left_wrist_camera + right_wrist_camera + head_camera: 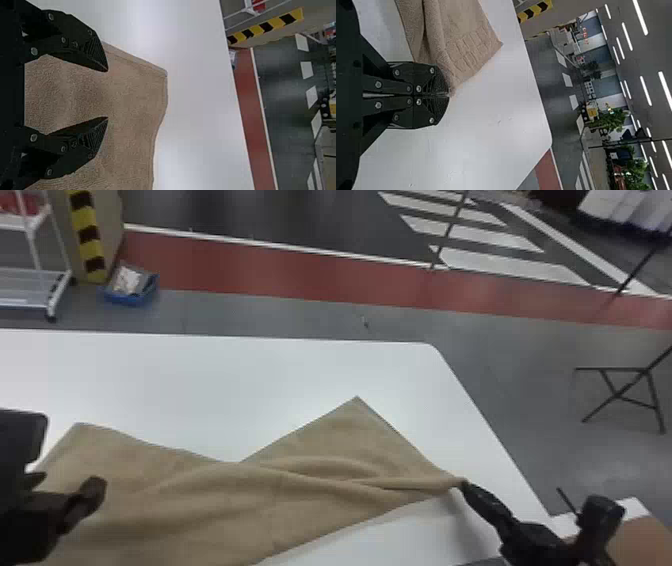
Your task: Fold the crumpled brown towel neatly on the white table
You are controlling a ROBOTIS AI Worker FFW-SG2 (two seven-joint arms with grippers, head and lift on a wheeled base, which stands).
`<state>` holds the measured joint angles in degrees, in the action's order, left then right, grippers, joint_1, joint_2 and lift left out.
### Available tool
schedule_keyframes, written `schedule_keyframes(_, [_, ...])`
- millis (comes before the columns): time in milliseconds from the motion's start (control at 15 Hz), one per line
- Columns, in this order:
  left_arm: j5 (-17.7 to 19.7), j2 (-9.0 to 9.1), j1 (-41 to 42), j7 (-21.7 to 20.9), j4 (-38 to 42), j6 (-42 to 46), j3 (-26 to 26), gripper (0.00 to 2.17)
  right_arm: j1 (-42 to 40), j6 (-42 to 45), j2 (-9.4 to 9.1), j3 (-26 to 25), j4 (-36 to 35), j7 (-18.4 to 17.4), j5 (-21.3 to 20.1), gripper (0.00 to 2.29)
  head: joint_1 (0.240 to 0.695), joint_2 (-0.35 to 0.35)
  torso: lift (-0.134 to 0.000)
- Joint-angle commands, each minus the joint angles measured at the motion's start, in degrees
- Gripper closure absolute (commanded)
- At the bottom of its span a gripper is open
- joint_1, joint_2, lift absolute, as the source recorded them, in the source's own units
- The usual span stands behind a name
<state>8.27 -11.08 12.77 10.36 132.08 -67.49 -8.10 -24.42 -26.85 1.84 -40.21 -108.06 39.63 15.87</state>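
Observation:
The brown towel [250, 500] lies spread with wrinkles on the white table [200, 385]; its right end is drawn to a point at my right gripper [465, 485]. In the right wrist view that gripper [448, 95] is shut on the gathered edge of the towel [466, 47]. My left gripper [75, 505] is over the towel's left part in the head view. The left wrist view shows the left gripper [107, 94] with its fingers wide apart above the towel [130, 107], a towel corner lying beyond the fingertips.
The table's far edge and rounded right corner lie beyond the towel. On the floor behind stand a blue bin [131, 290] and a wheeled rack [37, 285] at the left, with a black folding stand [620, 392] at the right.

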Motion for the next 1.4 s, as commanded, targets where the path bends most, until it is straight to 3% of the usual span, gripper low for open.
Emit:
schedule_keyframes(0, [0.4, 0.27, -2.7, 0.0, -3.7, 7.8, -0.1, 0.04, 0.0, 0.0, -0.17, 0.1, 0.1, 0.0, -0.1, 1.8, 0.695, -0.336, -0.124])
schedule_keyframes(333, [1.4, 1.94, -13.8, 0.1, -24.0, 22.7, -7.1, 0.27, -0.9, 0.0, -0.87, 0.7, -0.8, 0.1, -0.1, 1.8, 0.695, -0.332, -0.124])
schedule_keyframes(600, [1.5, 2.91, -19.2, 0.0, -36.6, 27.1, -7.3, 0.3, -1.7, 0.5, -0.79, 0.2, -1.2, 0.4, 0.9, 1.8, 0.695, -0.346, -0.124])
schedule_keyframes(1333, [2.2, 1.41, -15.5, -1.5, -33.9, 26.0, 0.2, 0.34, -0.1, 0.5, -0.52, 1.0, -0.4, 0.4, -0.9, 1.8, 0.695, -0.269, -0.124])
